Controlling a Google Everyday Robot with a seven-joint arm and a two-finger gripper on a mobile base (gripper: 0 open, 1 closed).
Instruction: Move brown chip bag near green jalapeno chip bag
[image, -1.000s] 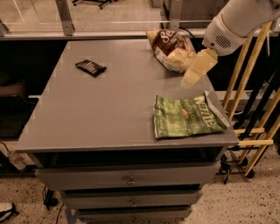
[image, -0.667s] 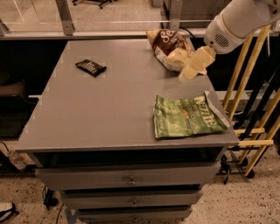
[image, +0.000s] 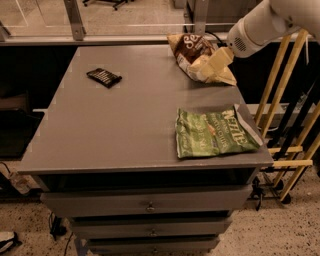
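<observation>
Brown chip bag (image: 192, 50) lies at the surface's (image: 125, 125) far right corner; my gripper (image: 216, 64) is at its right side, its grip I cannot tell. Glossy foil may slip, or the bag overshoot the green jalapeno chip bag (image: 215, 134) at the near edge. Grey surface over drawers (image: 150, 205); yellow rails (image: 292, 163) rightward.

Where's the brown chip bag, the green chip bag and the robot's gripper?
brown chip bag (image: 191, 50): camera view, its dark brown upper part.
green jalapeno chip bag (image: 215, 132): camera view, middle of its front.
gripper (image: 210, 69): camera view, its tip, at the brown chip bag's pale end.
</observation>
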